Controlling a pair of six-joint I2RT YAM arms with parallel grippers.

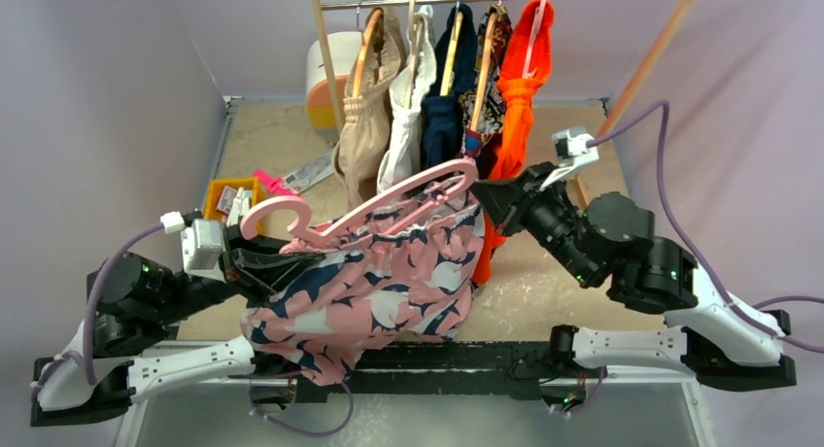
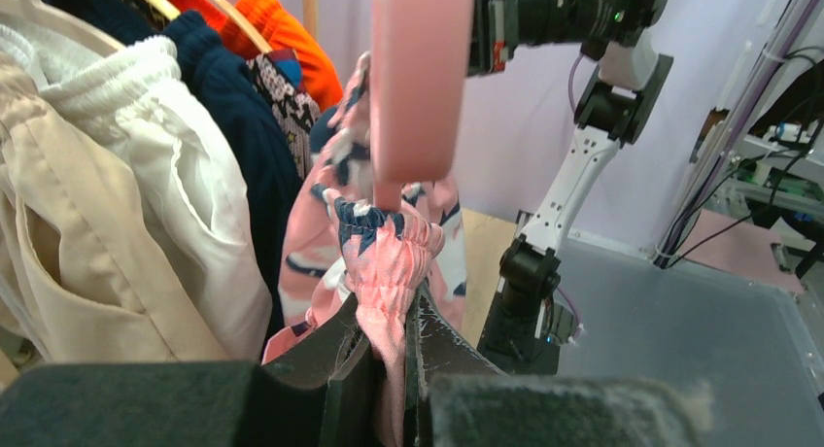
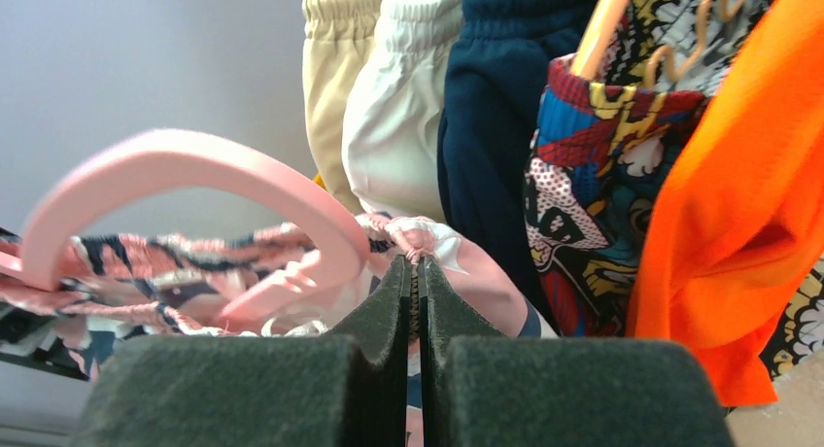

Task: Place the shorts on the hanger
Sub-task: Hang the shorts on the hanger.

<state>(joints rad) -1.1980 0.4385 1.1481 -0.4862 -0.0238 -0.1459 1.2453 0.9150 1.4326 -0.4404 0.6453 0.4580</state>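
While both arms hold the shorts (image 1: 379,282) above the desk (image 1: 554,292) near its front edge, the left claw (image 2: 389,321) is clamped on the gathered waistband. The right claw (image 3: 418,272) is pinched together on the waistband's other end. The hanger (image 1: 277,207) lies along the waistband, hook toward the left arm.

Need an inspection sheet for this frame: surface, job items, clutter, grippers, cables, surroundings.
Surface: tan tabletop.
Job's things: shorts held off the table between both arms. The pink hanger lies along the waistband, hook toward the left arm; cannot tell whether it is threaded inside.
Clutter: yellow bin, pink clip-like item, white-and-orange drum, all back left.
Grippers: left gripper shut on the waistband; right gripper shut on shorts fabric.
Cables: purple cable loops over the right arm, another by the left; both clear of the fabric.
Surroundings: wooden rack with five hung garments, orange garment nearest the right gripper; lilac walls.
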